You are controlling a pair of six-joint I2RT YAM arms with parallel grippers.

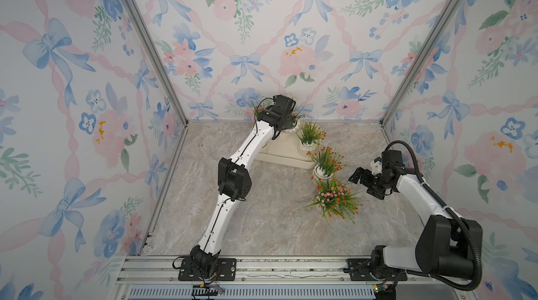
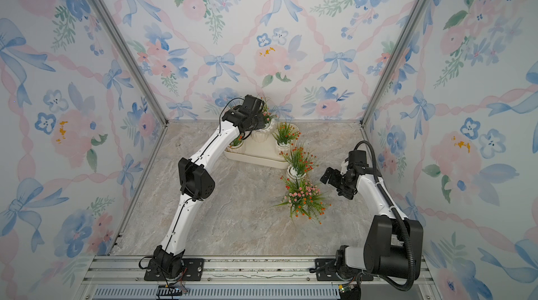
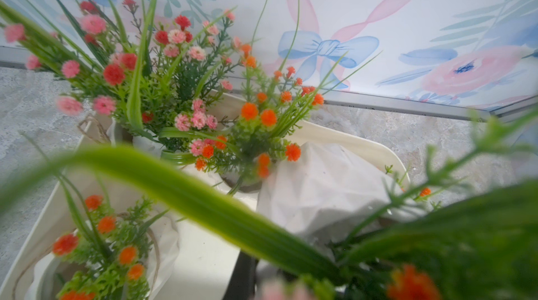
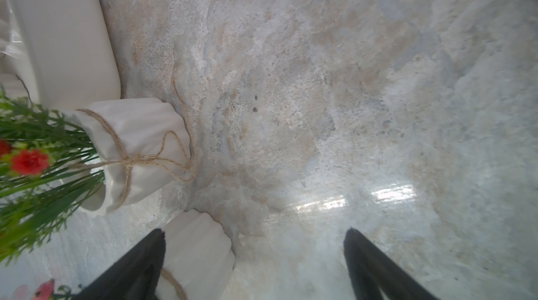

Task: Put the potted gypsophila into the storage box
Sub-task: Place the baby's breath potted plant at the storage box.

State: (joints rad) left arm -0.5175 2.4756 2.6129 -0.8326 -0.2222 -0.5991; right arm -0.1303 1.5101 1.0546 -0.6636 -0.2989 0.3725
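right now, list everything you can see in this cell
potted gypsophila: at least five, white pots, green sprigs with orange, red or pink blossoms; three or more in the box, two on the table beside it
storage box: one, cream, far middle of table
table: one, grey marbled
wallpaper: floral with blue bows, three sides
arms: two, white and black, based at the near edge
left fingers: black, shut, among sprigs over the box
right fingers: black, open, by the nearer table pot

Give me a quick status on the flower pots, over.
Left hand shut among sprigs over the storage box, grip hidden. Right hand open, empty, beside two potted gypsophila outside the box. Left arm crowds the box.
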